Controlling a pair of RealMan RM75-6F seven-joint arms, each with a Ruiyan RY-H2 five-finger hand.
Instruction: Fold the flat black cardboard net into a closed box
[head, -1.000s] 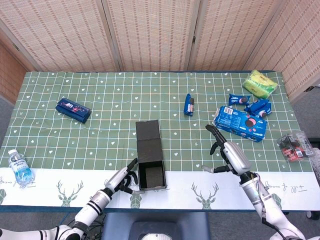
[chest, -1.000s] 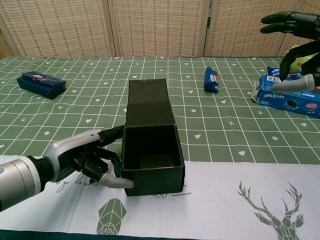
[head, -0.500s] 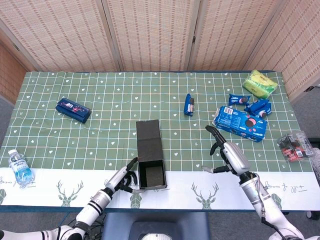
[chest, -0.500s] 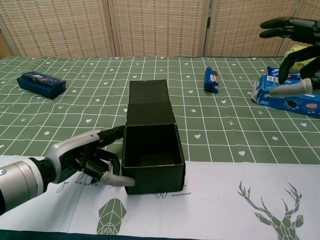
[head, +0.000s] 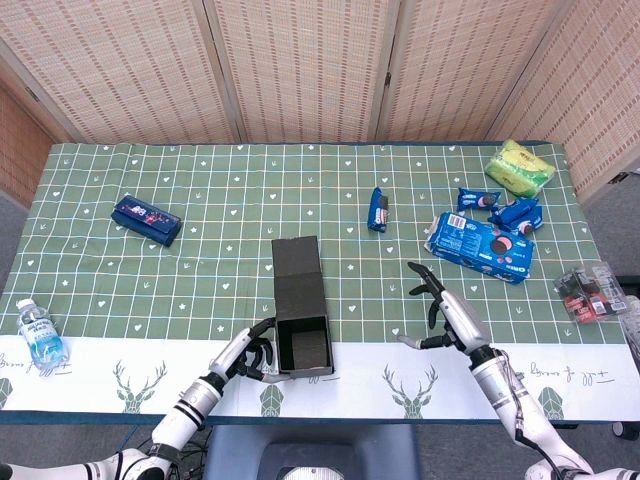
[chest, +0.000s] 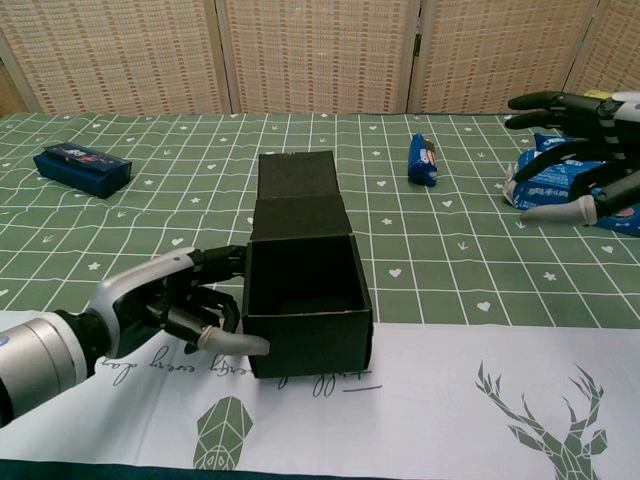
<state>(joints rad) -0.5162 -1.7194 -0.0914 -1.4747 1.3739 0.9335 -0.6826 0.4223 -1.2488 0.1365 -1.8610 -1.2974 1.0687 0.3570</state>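
The black cardboard box (head: 302, 342) (chest: 308, 305) stands near the table's front edge, its body formed and open at the top. Its lid flaps (head: 297, 272) (chest: 298, 193) lie stretched away toward the far side. My left hand (head: 246, 353) (chest: 178, 305) touches the box's left wall, its thumb along the front lower corner and its fingers curled. My right hand (head: 446, 315) (chest: 580, 150) hovers open with its fingers spread, well to the right of the box and apart from it.
A blue cookie pack (head: 479, 246), small blue packets (head: 510, 209) and a yellow-green bag (head: 519, 165) lie at the right. A blue snack bar (head: 378, 210) lies behind the box, a dark blue box (head: 146, 220) far left, a water bottle (head: 38, 336) at the left edge.
The box has tilted and shifted slightly toward the far side under my left hand. My right hand has dropped lower.
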